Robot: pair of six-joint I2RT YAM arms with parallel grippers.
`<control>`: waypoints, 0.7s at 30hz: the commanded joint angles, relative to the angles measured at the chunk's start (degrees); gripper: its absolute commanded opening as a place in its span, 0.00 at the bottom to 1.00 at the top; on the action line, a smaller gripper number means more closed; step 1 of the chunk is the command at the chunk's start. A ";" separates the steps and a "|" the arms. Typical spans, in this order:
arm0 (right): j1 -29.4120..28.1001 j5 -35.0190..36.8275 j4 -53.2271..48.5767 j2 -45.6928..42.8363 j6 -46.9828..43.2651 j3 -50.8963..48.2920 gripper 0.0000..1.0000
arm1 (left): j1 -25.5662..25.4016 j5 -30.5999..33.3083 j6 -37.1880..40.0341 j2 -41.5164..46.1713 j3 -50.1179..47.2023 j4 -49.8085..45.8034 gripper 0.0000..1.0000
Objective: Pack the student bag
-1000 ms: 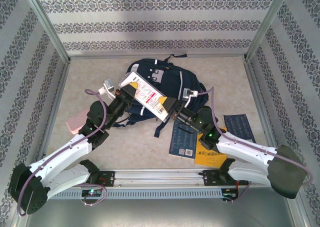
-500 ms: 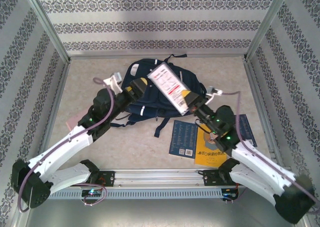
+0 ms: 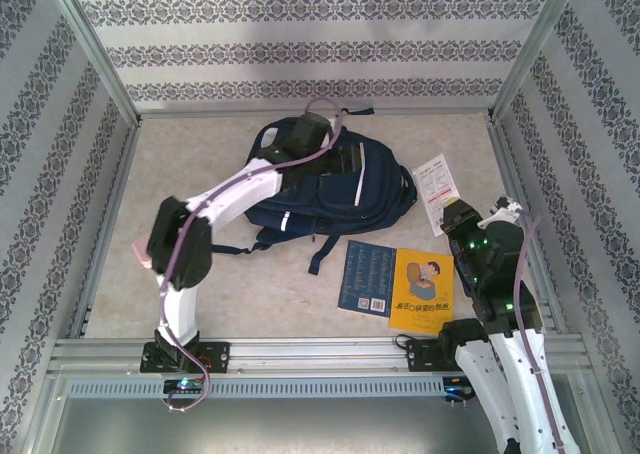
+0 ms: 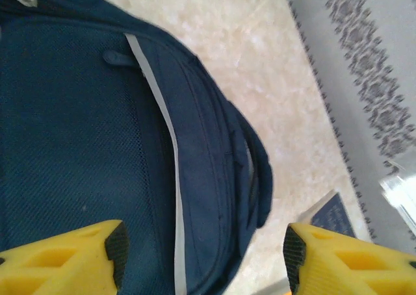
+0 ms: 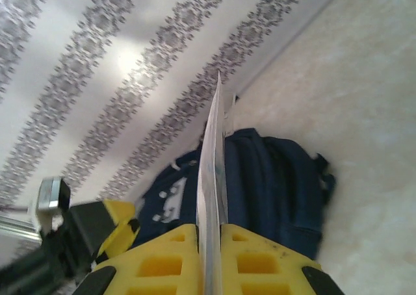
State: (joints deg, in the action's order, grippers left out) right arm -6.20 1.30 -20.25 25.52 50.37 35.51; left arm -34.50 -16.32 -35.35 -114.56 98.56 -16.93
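The student bag [image 3: 375, 179] lies flat at the far middle of the tabletop [image 3: 260, 294]. The left tool [image 4: 201, 256] hangs over it, spread wide, with nothing inside. The right tool [image 5: 211, 243] pinches a thin white book [image 5: 211, 152].

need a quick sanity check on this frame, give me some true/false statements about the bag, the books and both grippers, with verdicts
1. The right gripper pinches a thin white booklet between its fingers. True.
2. The left gripper is closed on a strap of the student bag. False: its jaws stand open over the bag, with nothing between them.
3. The blue book and the yellow book are already inside the bag. False: both lie side by side on the table, nearer the arm bases than the bag.
4. The left arm reaches over the bag, and the right gripper is off to the bag's right. True.
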 commanded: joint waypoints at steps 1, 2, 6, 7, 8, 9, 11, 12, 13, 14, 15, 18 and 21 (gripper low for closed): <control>-1.01 4.46 -4.61 -1.22 -7.20 2.93 0.02 | -0.47 -4.97 2.67 -6.46 7.92 -6.79 0.64; -1.33 5.13 -4.79 -1.25 -7.95 3.15 0.02 | -0.48 -5.99 2.51 -8.49 9.84 -6.96 0.62; -2.80 6.09 -4.87 -1.77 -10.37 3.14 0.02 | -0.99 -9.49 2.78 -16.43 19.04 -9.17 0.56; -2.93 5.69 -4.52 -1.79 -10.54 2.68 0.02 | -1.18 -9.89 3.06 -18.09 21.20 -9.99 0.56; -2.90 5.18 -4.11 -1.79 -10.55 2.20 0.02 | -1.35 -10.00 3.26 -19.27 22.90 -10.87 0.54; -2.94 4.82 -3.82 -1.64 -10.32 1.54 0.02 | -1.47 -10.01 3.44 -20.61 24.54 -11.79 0.53; -2.86 3.97 -2.78 -1.55 -9.78 0.14 0.01 | -1.60 -10.28 3.54 -22.60 26.67 -12.98 0.49; -2.78 3.48 -2.14 -1.46 -9.53 -0.45 0.01 | -1.62 -10.46 3.45 -23.25 27.09 -13.13 0.48; -2.74 2.91 -1.66 -1.32 -9.17 -1.00 0.01 | -1.71 -10.55 3.32 -23.71 27.20 -13.04 0.47; -2.77 2.60 -1.43 -1.19 -8.82 -1.29 0.00 | -1.71 -10.65 3.19 -24.22 27.26 -13.11 0.47; -2.71 2.17 -1.08 -1.09 -8.65 -1.44 0.00 | -1.71 -10.61 3.17 -24.61 27.53 -13.29 0.46; -2.60 1.47 -0.58 -0.80 -8.20 -1.58 0.00 | -1.73 -10.32 3.77 -26.48 29.43 -14.65 0.44; -2.21 0.46 -0.70 -0.44 -7.95 -1.32 0.00 | -1.63 -8.82 5.22 -28.77 32.93 -18.04 0.44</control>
State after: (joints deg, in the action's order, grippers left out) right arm -8.47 3.33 -23.64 25.15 42.02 34.30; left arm -35.64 -25.67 -32.53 -141.40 128.25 -30.33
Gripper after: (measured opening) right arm 0.119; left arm 0.438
